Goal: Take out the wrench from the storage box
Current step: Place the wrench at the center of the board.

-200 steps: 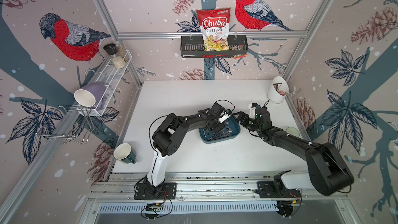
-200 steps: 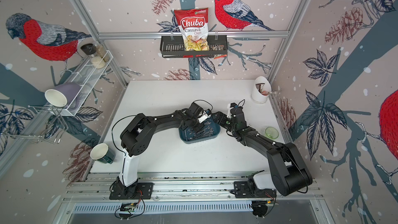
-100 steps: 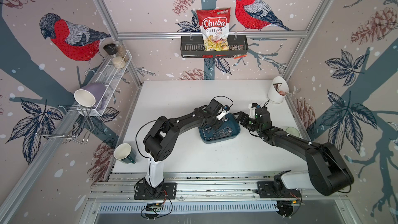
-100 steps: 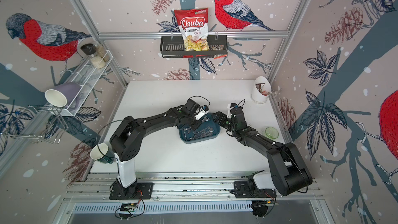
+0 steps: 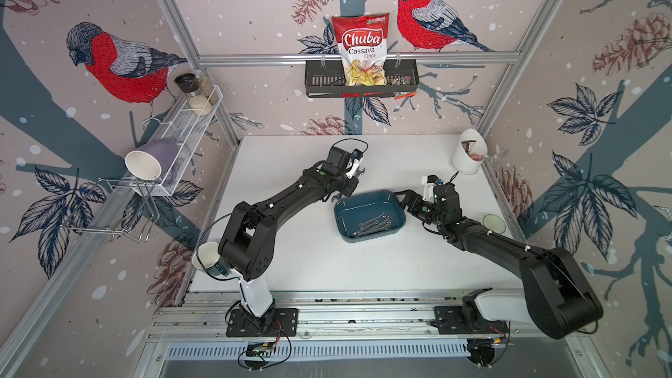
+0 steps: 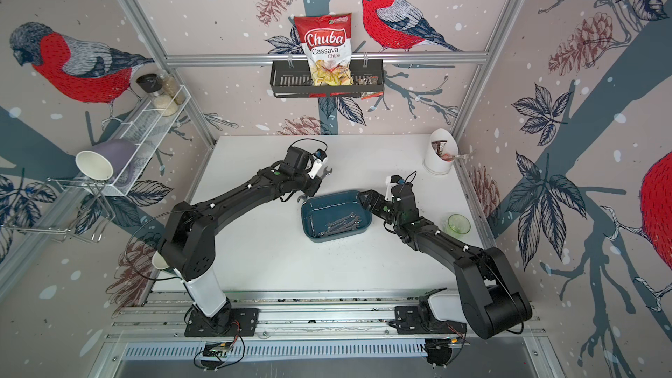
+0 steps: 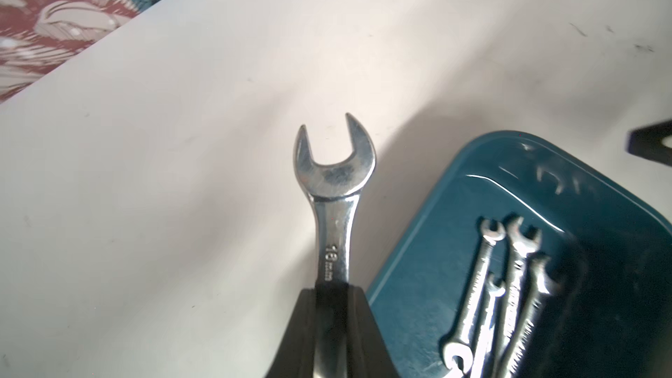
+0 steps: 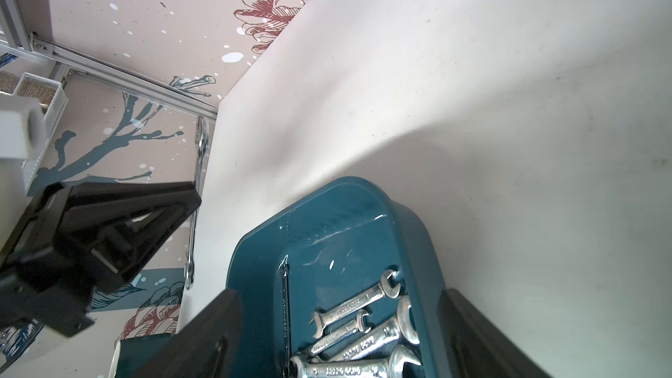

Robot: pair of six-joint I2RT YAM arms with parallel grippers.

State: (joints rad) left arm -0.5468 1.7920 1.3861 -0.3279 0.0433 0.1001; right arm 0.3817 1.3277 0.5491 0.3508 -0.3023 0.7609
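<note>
Since a second ago the left arm has swung up and away from the storage box (image 5: 369, 214), carrying a wrench (image 7: 332, 190) out over the bare worktop (image 5: 291, 249); a second back its tool was down over the tub. The left tool (image 7: 332, 307) is pinched nearly closed on the wrench's shank, with the open-ended head sticking out past the fingertips. In a top view that wrench (image 6: 326, 172) hangs clear of the box, off toward its ten o'clock. The right tool (image 5: 403, 201) stands wide, its fingers straddling the tub's three o'clock rim; whether they press on it I cannot tell. Several other wrenches (image 5: 374, 225) lie inside the box. The extraction looks all but done to me. The next move calls for lowering the wrench onto open worktop, well clear of the tub, then releasing it.
</note>
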